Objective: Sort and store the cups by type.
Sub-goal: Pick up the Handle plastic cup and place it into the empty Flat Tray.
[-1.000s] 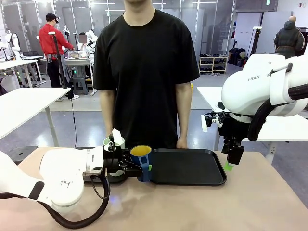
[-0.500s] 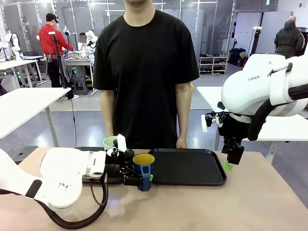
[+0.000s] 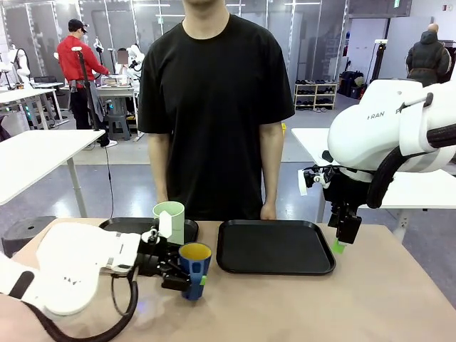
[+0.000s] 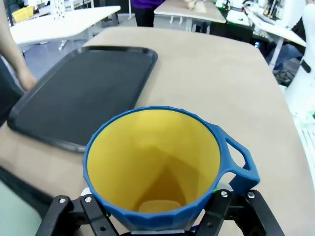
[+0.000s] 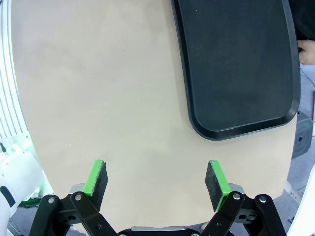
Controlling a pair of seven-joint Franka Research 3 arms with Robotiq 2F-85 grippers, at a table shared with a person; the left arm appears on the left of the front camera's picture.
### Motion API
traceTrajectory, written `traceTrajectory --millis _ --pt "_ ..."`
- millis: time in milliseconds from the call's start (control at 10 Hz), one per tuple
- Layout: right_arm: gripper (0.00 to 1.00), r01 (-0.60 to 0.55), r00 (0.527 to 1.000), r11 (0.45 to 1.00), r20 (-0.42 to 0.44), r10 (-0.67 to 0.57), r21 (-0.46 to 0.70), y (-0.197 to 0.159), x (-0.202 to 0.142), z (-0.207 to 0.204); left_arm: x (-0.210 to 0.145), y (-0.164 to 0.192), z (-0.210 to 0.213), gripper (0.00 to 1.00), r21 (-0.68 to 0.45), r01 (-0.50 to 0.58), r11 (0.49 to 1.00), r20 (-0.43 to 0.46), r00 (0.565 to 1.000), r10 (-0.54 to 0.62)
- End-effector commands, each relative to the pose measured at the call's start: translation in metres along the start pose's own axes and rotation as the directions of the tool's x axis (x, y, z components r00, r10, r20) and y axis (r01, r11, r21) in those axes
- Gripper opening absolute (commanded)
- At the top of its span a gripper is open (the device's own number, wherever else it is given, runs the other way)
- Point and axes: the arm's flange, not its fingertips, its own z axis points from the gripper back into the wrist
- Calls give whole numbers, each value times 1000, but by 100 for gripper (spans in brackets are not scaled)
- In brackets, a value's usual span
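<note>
blue mug (image 3: 195,262): upright, yellow inside, front-left part of table (image 3: 356,299), between small dark tray and robot's edge; bottom at or just above the tabletop, cannot tell which
mug handle: in left wrist view sticks out to picture right, just above one finger
left gripper (image 3: 187,279): clamped around the mug's lower body, a finger on each side, arm comes in low from picture left
mint tumbler (image 3: 169,220): upright on small dark tray (image 3: 189,228), far-left side, just behind the left gripper, apart from the mug
big black tray (image 3: 275,247): flat at table centre-right, nothing on it, right of the mug with bare table between
right gripper (image 5: 157,179): jaws spread wide, nothing between the green pads (image 5: 98,178), hangs over bare table just beside the big tray's right corner
person (image 3: 212,107): stands at far side, black t-shirt, arms down
hand (image 3: 268,212): at the big tray's far rim, holds nothing
contact hand/tray: cannot tell
</note>
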Motion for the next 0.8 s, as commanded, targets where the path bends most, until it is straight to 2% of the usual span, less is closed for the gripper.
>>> traceTrajectory --millis 0,300,700 --pt "100 -4 1000 1000 -2 4 -8 0 -1 1 -6 1 25 75 -15 23 1000 -38 999 -24" --pt "100 -4 1000 1000 -2 4 -8 0 -1 1 -24 3 39 75 2 27 1000 -69 997 -27" --pt "100 -4 1000 1000 -2 4 -8 0 -1 1 -44 2 55 75 -10 16 1000 -68 998 -17"
